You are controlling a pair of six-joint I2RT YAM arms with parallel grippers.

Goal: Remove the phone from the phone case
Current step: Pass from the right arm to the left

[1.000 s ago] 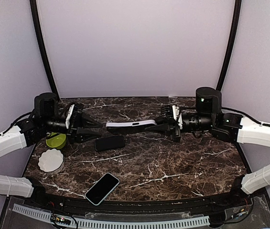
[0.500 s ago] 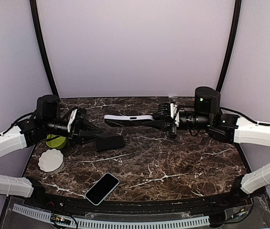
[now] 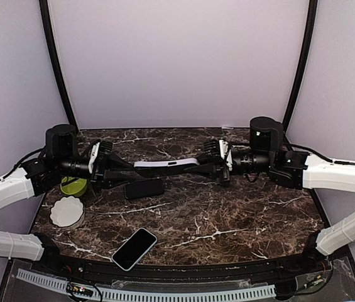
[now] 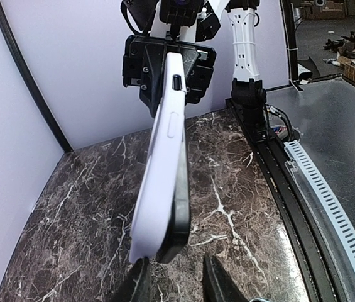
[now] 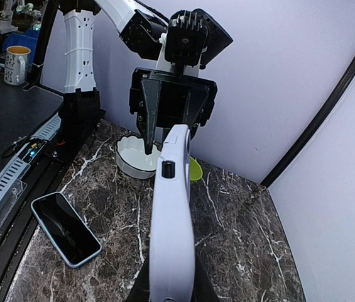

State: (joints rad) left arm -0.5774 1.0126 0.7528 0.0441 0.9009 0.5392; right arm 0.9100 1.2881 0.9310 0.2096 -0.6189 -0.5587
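Dark marble table (image 3: 240, 214), white veining.

My two arms reach in from either side and meet over its far half. My right gripper (image 3: 207, 165) is clamped tight on one end of the phone case (image 3: 168, 164). My left gripper (image 4: 174, 270) faces the other end with its fingers (image 4: 141, 282) part-way apart. The case's end sits right at their tips; I cannot tell whether they touch it.

The phone case is pale white and hangs level in the air between the grippers, clear of the table. A dark slab runs along one face of it in the left wrist view. I take this for the phone (image 4: 180, 214), seated in the case.

A dark handset (image 3: 144, 189) lies flat on the table, below the case's left end. A second handset (image 3: 134, 248) with a pale rim lies screen up near the front edge.

A white scalloped dish (image 3: 67, 212) sits at the table's left side, with a green bowl (image 3: 73, 185) just behind it.

There is a small dark side button (image 5: 166, 168) on the case's edge. Any lettering on the case or the handsets is too small to read.
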